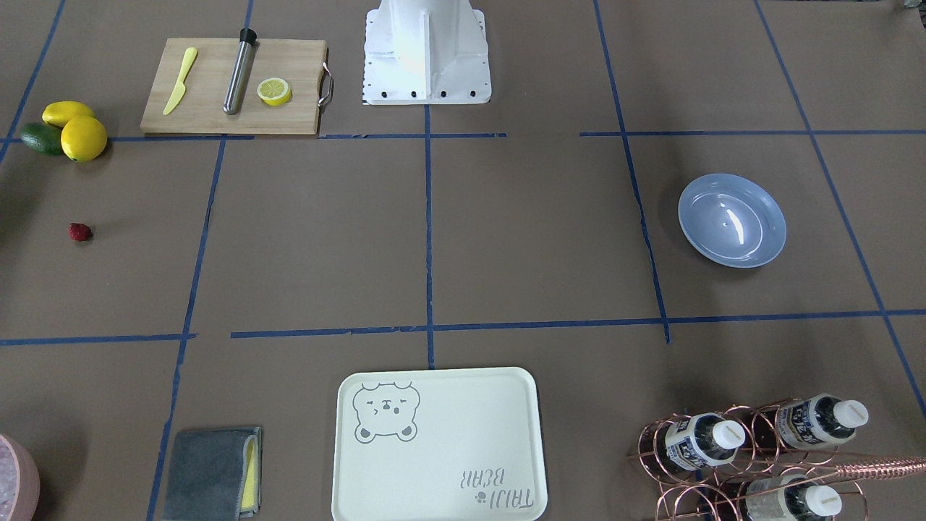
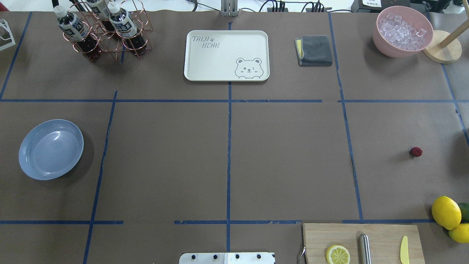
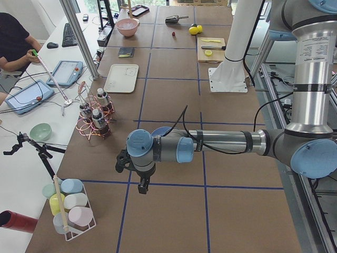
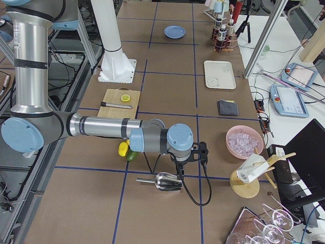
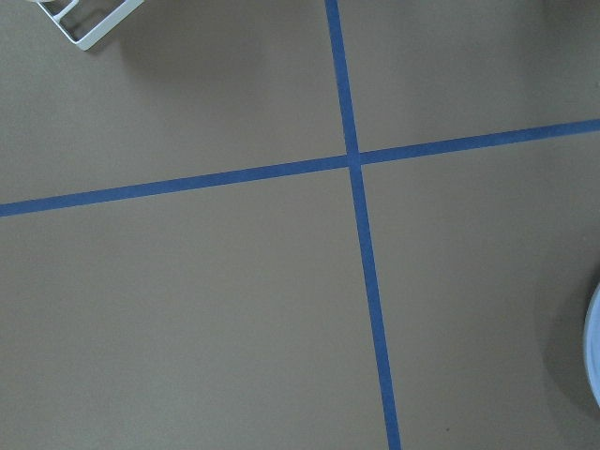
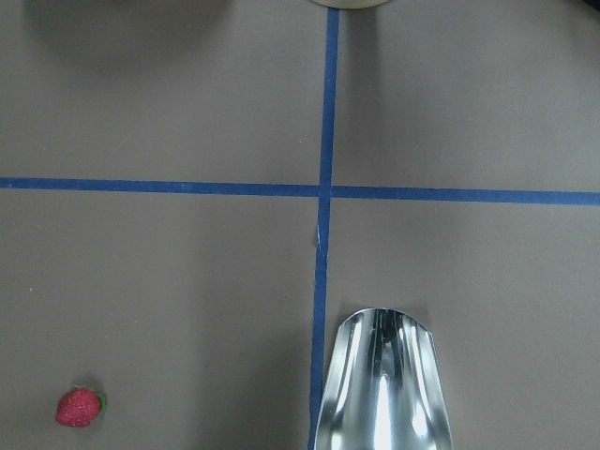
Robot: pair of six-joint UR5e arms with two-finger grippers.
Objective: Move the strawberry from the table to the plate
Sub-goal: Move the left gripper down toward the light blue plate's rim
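The small dark-red strawberry [image 1: 79, 231] [image 2: 416, 151] lies alone on the brown-paper table [image 2: 285, 157], on the robot's right side. It also shows at the lower left of the right wrist view [image 6: 79, 408]. The light-blue plate [image 1: 731, 220] [image 2: 51, 149] sits with nothing in it on the robot's left side, and its rim [image 5: 596, 356] just enters the left wrist view. My left gripper [image 3: 124, 162] hovers near the plate. My right gripper [image 4: 200, 152] hovers beyond the lemons. Both show only in the side views, so I cannot tell whether they are open or shut.
A cutting board [image 2: 361, 242] with a half lemon, steel rod and yellow knife lies by the base. Lemons [image 2: 446, 212] and an avocado sit nearby. A bear tray [image 2: 226, 55], grey cloth [image 2: 314, 50], bottle rack [image 2: 104, 29], ice bowl [image 2: 402, 31] and metal scoop [image 6: 382, 384] stand around.
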